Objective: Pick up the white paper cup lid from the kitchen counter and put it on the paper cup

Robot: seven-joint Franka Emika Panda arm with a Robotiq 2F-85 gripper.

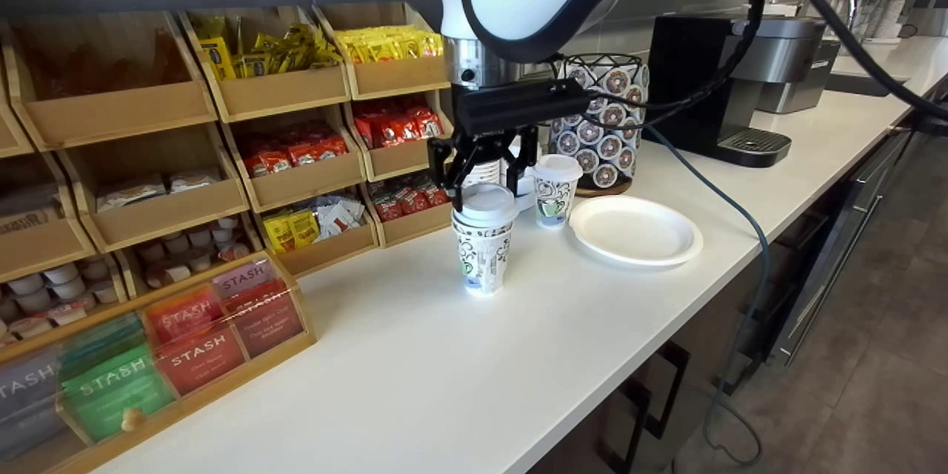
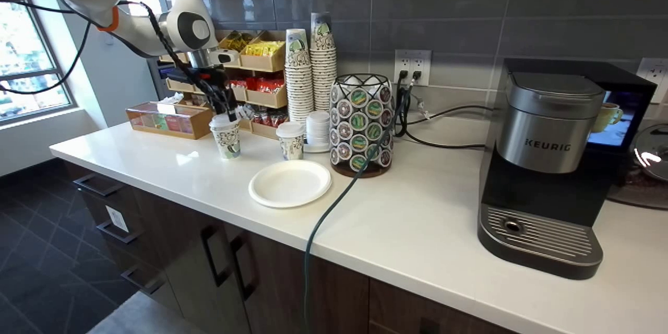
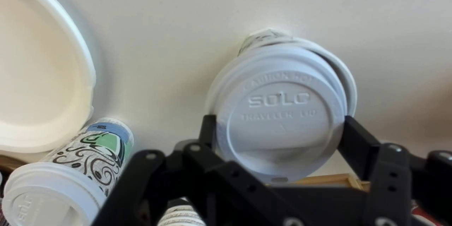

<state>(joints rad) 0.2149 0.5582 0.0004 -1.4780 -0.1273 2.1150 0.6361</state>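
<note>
Placing step, by judgement: the gripper pinches the lid, right of centre in the wrist view, over the cup, rims seemingly misaligned. Next, probably: centre it, press down.

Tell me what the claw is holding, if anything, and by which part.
The white paper cup lid, pinched by the claw at opposite sides of its outer edge.

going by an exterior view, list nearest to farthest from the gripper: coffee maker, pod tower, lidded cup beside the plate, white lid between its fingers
1. White lid: in the gripper
2. Lidded cup: beside the plate
3. Pod tower: beyond that cup
4. Coffee maker: farthest along the counter
</note>
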